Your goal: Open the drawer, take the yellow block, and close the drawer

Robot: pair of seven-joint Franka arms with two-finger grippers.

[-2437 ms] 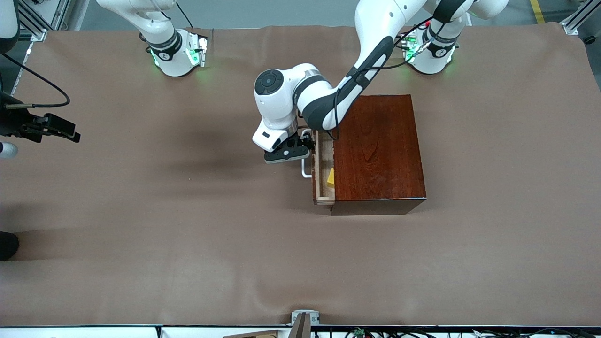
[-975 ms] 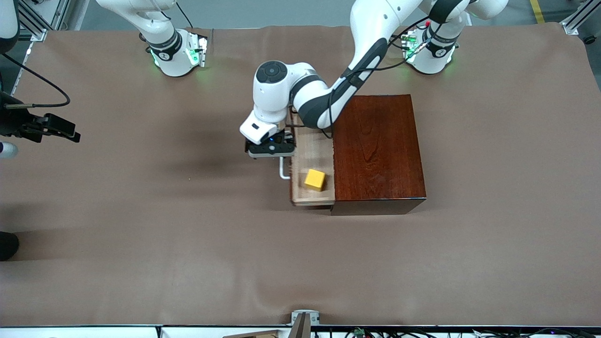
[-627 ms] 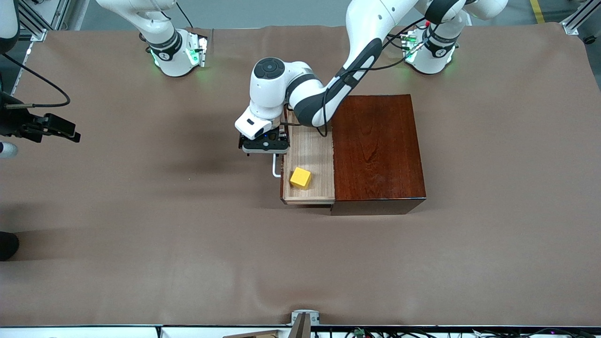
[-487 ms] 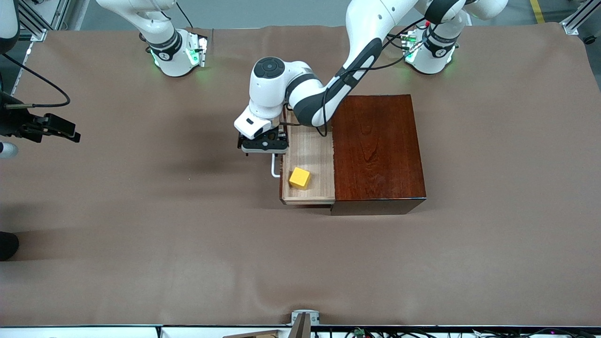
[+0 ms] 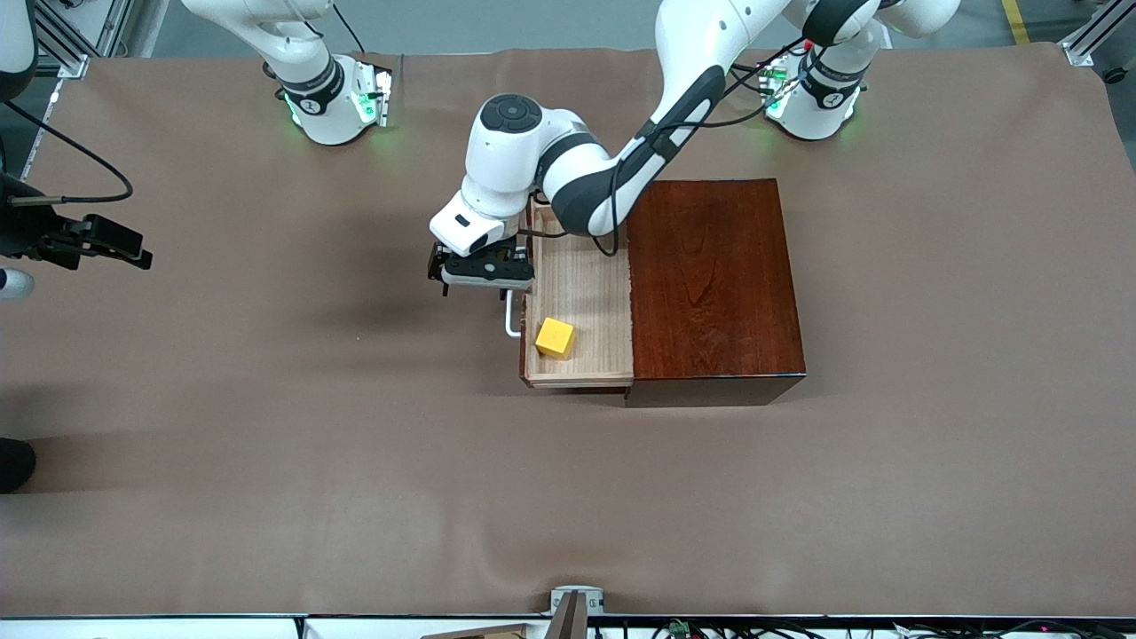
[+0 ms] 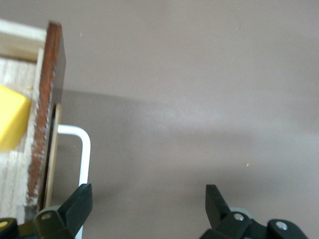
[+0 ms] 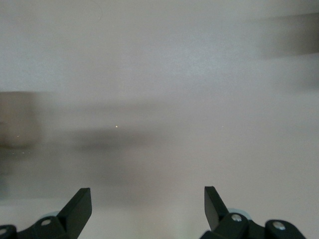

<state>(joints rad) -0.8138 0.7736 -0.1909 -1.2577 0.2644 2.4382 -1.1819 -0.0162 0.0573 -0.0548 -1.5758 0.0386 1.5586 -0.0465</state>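
From my console, nearest the front camera is only the brown cloth-covered table (image 5: 355, 497), matte and softly wrinkled. Next comes the drawer (image 5: 577, 306), pulled out of the box (image 5: 714, 280) toward the right arm's end of the table; its tray is pale, straight-grained wood with a thin dark reddish front edge. The yellow block (image 5: 555, 338) sits inside it, a small plain-faced cube in the corner nearest the camera, close against the drawer's front. The white handle (image 5: 510, 319), a smooth rounded U-shaped bar, sticks out from that front. The box itself is a glossy mahogany-coloured block with visible grain on its flat top. The left gripper (image 5: 479, 271) is just beside the handle, on the side toward the right arm's end, over bare cloth; in its wrist view the black fingers (image 6: 77, 206) stand wide apart with nothing between them, one tip right next to the handle bar. The right gripper (image 7: 144, 209) waits at the right arm's end of the table, its jaws spread wide over plain table surface, holding nothing.
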